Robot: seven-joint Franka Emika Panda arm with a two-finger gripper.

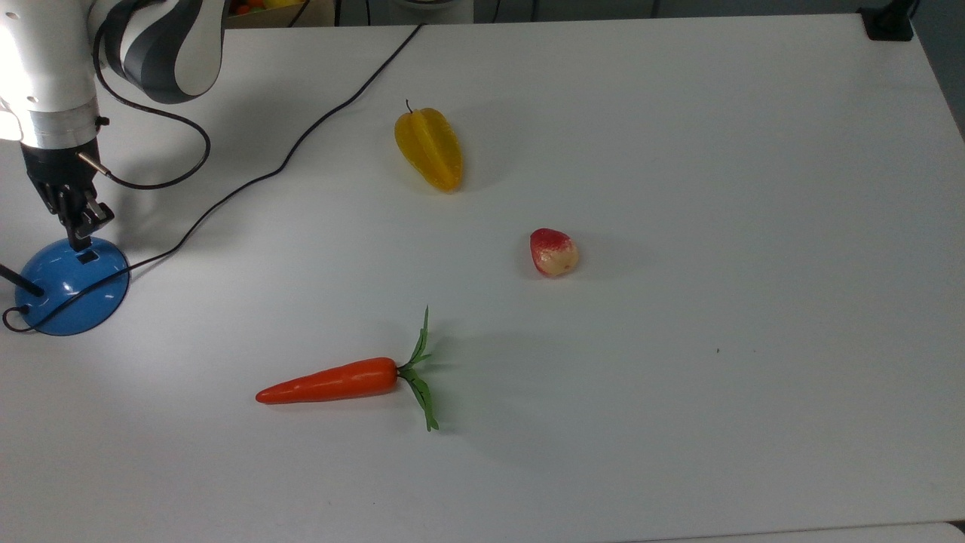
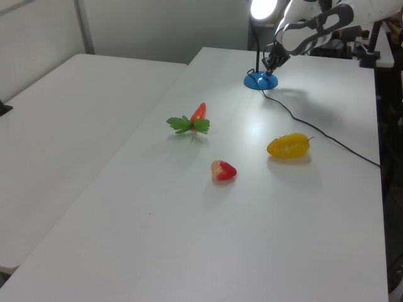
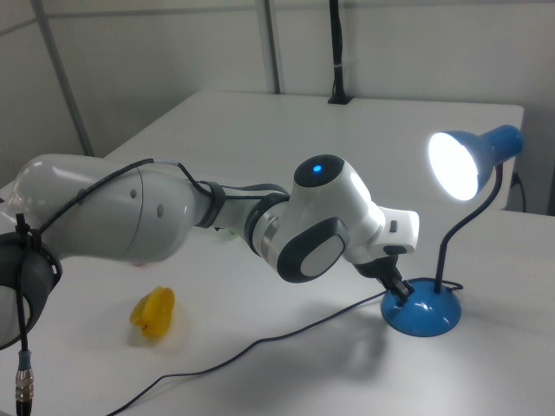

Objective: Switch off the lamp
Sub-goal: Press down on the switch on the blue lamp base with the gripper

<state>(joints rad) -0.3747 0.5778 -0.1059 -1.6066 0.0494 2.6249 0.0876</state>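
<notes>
The lamp's glossy blue dome base (image 1: 66, 292) sits at the top view's far left, with a small black switch (image 1: 87, 257) on its top. My gripper (image 1: 79, 240) points down with its fingers shut together, the tips touching the base right at the switch. In the right view the gripper (image 3: 402, 293) presses on the base (image 3: 431, 312), and the lamp's blue head (image 3: 464, 163) glows bright on its thin black stem. In the left view the gripper (image 2: 269, 68) stands over the base (image 2: 259, 81).
A yellow starfruit (image 1: 428, 148), a red-and-cream fruit (image 1: 553, 252) and an orange carrot (image 1: 332, 381) lie on the white table (image 1: 716, 226). The lamp's black cord (image 1: 286, 154) runs from the base to the table's far edge.
</notes>
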